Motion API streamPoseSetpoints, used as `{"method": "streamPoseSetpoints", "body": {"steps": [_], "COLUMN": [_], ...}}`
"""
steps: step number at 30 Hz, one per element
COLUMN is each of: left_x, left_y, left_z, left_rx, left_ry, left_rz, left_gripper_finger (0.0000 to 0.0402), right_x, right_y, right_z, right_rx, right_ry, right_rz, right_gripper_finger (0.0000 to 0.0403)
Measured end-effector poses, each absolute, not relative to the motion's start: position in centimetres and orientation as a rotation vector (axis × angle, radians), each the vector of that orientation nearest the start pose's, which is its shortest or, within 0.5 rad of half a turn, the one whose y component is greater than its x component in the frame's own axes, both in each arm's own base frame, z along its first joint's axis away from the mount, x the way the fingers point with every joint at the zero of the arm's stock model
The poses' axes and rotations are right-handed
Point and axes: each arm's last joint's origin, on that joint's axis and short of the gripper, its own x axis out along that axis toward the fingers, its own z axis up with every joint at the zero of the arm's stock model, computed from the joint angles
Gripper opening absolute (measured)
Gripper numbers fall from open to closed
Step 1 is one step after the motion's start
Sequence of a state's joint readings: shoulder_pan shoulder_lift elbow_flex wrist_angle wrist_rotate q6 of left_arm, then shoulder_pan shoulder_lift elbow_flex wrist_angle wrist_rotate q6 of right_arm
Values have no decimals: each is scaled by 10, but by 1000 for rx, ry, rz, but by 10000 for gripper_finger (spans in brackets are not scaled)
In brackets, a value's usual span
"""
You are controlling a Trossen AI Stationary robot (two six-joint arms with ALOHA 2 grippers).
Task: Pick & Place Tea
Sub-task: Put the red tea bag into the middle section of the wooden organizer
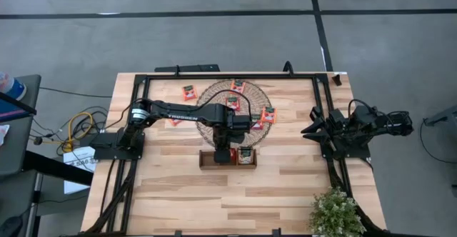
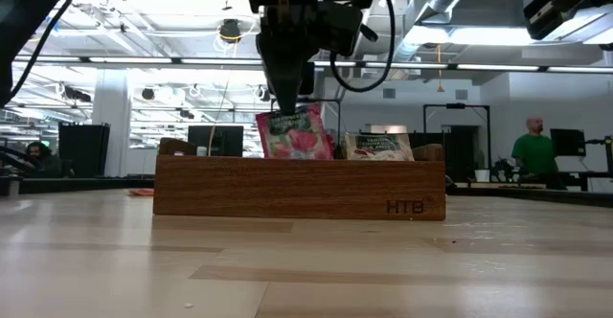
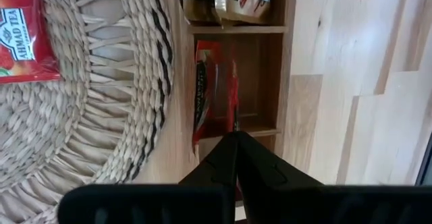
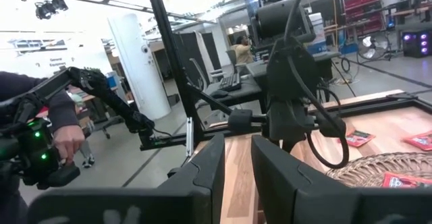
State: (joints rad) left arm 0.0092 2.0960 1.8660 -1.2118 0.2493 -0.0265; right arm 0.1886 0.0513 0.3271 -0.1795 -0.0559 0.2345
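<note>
A small brown wooden tray lies just near of the round woven mat. My left gripper hangs over the tray's middle compartment, shut on a red tea sachet. A pale, green-topped sachet stands in the compartment to the right. More red sachets lie on the mat and on the table beside it. My right gripper waits at the table's right edge, its fingers apart and empty. My left gripper pinches the red sachet's top edge between its two fingers, which come from above and point steeply down. The sachet hangs upright below them, slightly tilted. Its lower part is inside the tray's middle compartment, behind the tray's near wall.
A potted plant stands at the table's near right corner. A black frame runs around the table's edges. Bare wood lies near of the tray. People show in the room beyond.
</note>
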Motion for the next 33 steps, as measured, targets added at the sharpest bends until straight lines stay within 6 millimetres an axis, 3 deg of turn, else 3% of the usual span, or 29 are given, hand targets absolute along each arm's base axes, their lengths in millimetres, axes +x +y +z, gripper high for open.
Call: {"method": "streamPoseSetpoints", "body": {"steps": [13,23,33], "left_x": [419,427,432], "left_y": [-1,-2,-2], "left_z": [240,216,219], "left_rx": [-177,-202,-189], "left_ry": [1413,1466,1411], "left_rz": [-202,-229,-225], "left_gripper_finger": [0,0,0], "right_x": [70,70,70], "right_y": [15,15,15], "right_z": [251,251,251], "right_rx": [241,244,243], "right_ry": [-67,-68,-68], "right_rz": [253,253,253], "right_gripper_finger": [66,66,66]}}
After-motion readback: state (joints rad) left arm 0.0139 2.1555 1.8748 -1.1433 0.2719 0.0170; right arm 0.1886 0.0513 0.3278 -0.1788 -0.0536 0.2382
